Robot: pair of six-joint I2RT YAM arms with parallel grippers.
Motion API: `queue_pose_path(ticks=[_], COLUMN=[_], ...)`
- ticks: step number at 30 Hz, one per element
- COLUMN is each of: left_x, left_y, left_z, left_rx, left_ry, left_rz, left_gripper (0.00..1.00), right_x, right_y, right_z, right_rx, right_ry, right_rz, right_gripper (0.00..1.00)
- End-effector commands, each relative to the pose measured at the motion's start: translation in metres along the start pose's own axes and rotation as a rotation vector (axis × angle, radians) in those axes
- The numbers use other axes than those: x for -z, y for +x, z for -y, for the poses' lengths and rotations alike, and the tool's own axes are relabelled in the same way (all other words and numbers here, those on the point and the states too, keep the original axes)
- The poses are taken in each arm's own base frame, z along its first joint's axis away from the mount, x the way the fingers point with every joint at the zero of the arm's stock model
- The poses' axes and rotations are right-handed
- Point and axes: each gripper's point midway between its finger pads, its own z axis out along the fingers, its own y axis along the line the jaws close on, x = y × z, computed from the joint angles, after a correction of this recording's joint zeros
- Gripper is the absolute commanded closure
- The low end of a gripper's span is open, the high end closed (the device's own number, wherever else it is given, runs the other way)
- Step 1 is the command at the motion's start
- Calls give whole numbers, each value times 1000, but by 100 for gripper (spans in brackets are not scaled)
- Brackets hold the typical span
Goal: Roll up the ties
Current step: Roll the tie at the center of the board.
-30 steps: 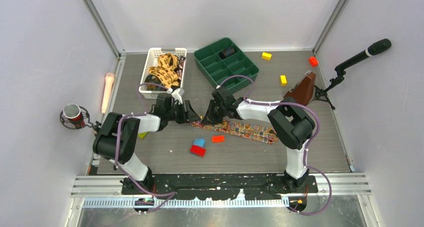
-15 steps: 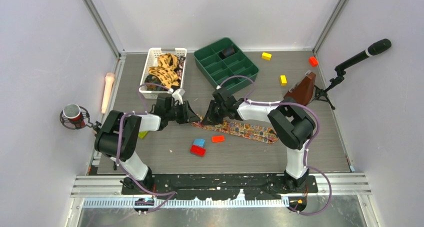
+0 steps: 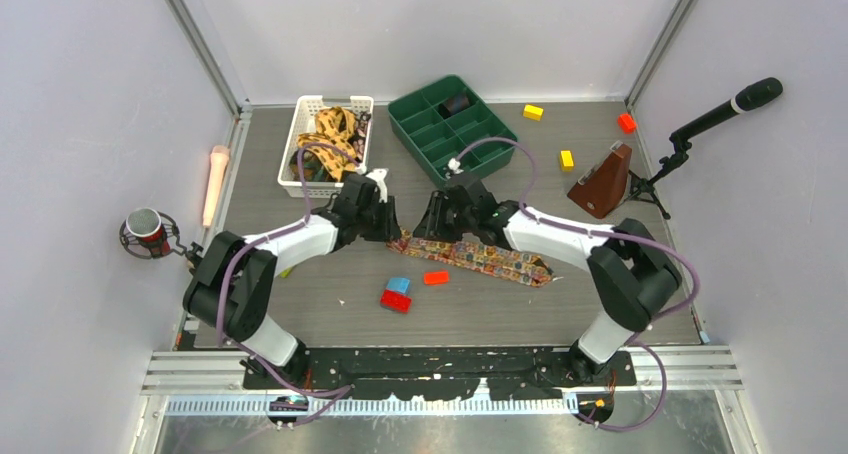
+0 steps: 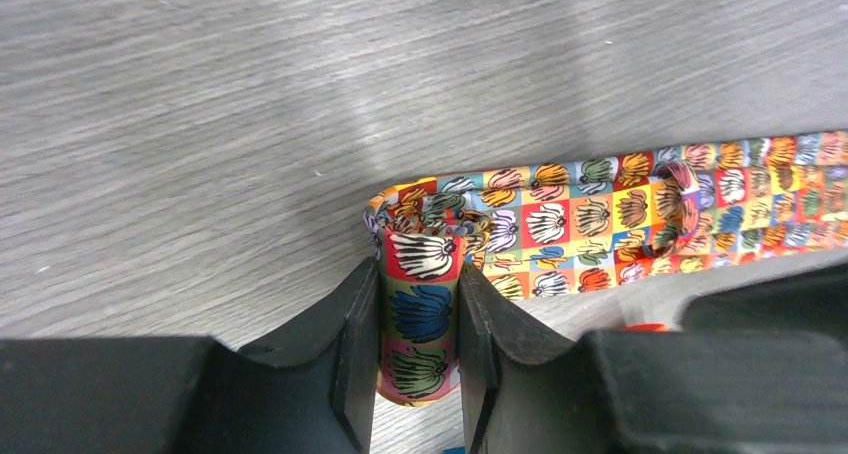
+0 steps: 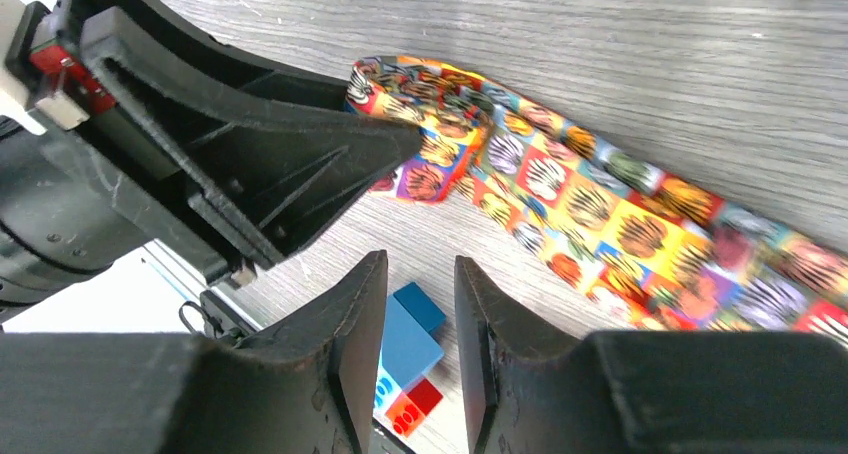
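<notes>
Ties (image 3: 335, 129) sit bunched in the white basket (image 3: 305, 102) at the far left, too tangled to count. One more, the checkered tie (image 3: 480, 257), lies stretched on the tabletop (image 3: 500, 319) between the two arms.

Its long axis runs from a folded end near the middle of the tabletop out toward the robot's right and slightly nearer the bases. That folded end is what matters. The left gripper (image 4: 418, 284) pinches it, with the doubled fabric standing upright between the fingers, as the left wrist view shows. All the free length leads away from this gripper to the right.

The right gripper (image 5: 418, 274) hovers just beside the left one, on the side where the flat length begins. Its fingers stand a narrow gap apart with nothing between them. I judge that the roll has to travel along the axis to the right. The left arm then owns the started end, and the right arm is nearer the length to be fed in.

By count:
- One tie is on the tabletop.
- There is one basket.
- One green tray (image 3: 478, 132) stands beside the basket.
- Six small blocks lie about: two yellow blocks (image 3: 533, 112), three red blocks (image 3: 627, 122) and one blue block (image 3: 399, 285).

The blue block touches a red one, near the tie's folded end.
</notes>
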Motion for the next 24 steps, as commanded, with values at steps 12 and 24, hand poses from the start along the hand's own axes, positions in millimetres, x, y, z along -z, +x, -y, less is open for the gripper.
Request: queue_pose_path(ticks=[12, 24], left_x=[20, 18], left_y=[-23, -24], left_z=[-24, -21], left_rx=[-351, -559], left_ry=[-504, -810], left_rz=[0, 12], left_gripper=[72, 74], right_x=[65, 75], right_y=[-48, -52], right_z=[26, 35], right_rx=[78, 63], right_ry=[149, 183], right_rz=[310, 352], right_gripper=[62, 62])
